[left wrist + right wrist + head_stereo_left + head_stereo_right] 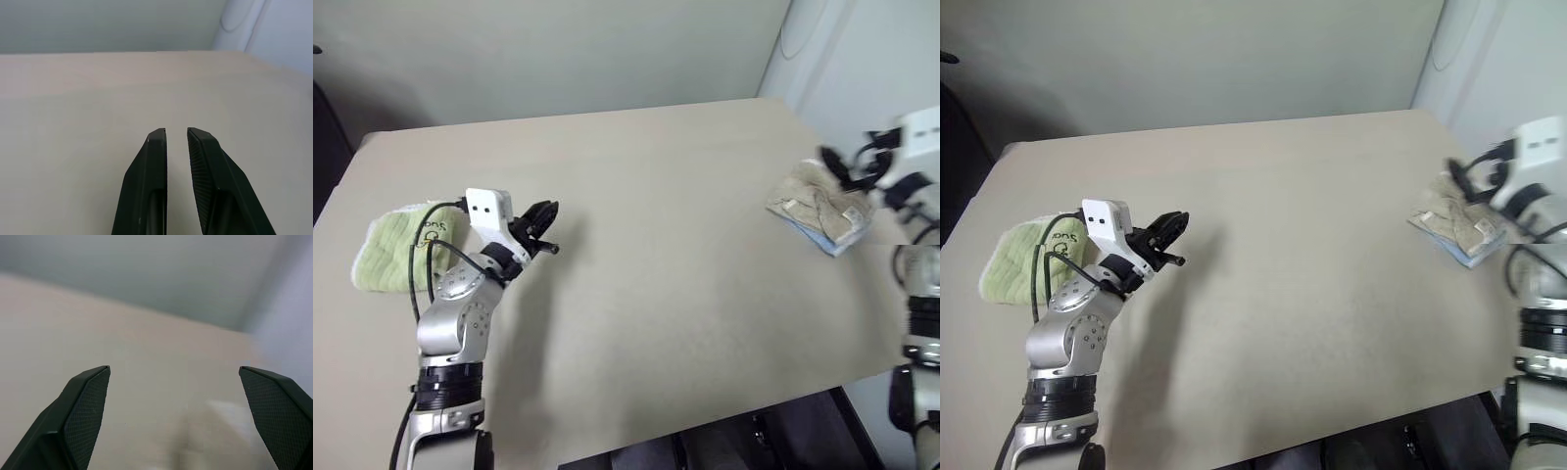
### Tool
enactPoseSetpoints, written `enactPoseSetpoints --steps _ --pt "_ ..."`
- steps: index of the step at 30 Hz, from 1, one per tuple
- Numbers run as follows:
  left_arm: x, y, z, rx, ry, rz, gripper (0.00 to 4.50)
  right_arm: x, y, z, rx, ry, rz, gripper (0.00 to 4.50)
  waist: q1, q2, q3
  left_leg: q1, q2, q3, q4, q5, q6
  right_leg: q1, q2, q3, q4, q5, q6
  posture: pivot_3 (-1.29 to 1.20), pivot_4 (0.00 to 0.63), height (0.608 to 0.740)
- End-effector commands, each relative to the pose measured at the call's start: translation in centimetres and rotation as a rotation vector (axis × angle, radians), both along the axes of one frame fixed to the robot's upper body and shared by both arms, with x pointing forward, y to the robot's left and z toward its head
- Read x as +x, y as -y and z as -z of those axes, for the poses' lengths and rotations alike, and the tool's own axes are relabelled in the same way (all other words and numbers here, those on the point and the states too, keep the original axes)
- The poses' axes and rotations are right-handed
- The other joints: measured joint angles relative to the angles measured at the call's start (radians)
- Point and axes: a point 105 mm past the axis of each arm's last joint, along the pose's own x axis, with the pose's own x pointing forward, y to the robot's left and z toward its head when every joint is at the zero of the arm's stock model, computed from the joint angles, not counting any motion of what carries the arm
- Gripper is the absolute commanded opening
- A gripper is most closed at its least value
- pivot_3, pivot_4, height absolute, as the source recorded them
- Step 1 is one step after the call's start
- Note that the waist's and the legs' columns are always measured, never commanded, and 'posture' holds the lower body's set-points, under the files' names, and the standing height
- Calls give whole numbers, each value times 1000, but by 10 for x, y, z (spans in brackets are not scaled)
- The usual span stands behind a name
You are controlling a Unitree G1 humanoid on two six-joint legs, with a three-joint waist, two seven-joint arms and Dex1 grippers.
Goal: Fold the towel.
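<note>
I see soft, even light across the table (685, 245), with no glare on its matte top. My left arm casts a faint, diffuse shadow on the surface beside it (toward the middle of the table). The right gripper (847, 166) smears with motion blur at the head views' edge. Its wrist view is hazy throughout, while the left gripper (176, 134) shows crisp against a softer background.

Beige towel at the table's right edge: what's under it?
A light blue towel peeks out beneath the folded beige towel, showing along its near edge. Most of the blue one is covered, so how it is folded cannot be seen.
</note>
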Motion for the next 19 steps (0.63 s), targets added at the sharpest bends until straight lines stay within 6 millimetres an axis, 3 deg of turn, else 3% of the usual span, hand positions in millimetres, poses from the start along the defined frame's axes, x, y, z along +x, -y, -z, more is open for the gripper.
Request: enactPoseSetpoints --steps 1,5,7,19 --pt "-4 -6 -4 44 51 2 778 2 -30 12 64 -35 -102 4458 1 0 0 0 0 0 0 0 0 -1 0 0 0 0 0 0 150 740" --pt "-10 -14 2 9 43 -2 778 10 -57 60 151 -144 -164 4458 13 0 0 -3 0 -4 0 0 0 -3 -1 -2 1 1 0 0 150 740" --pt "-13 -18 7 30 26 -8 778 9 -65 71 163 -165 -191 4458 15 0 0 -3 0 -4 0 0 0 -3 -1 -2 1 1 0 0 150 740" --pt "-32 -17 22 74 -25 -5 778 2 -76 73 188 -144 -260 4458 11 0 0 -4 0 -4 0 0 -1 -3 -1 -2 1 1 -1 0 150 740"
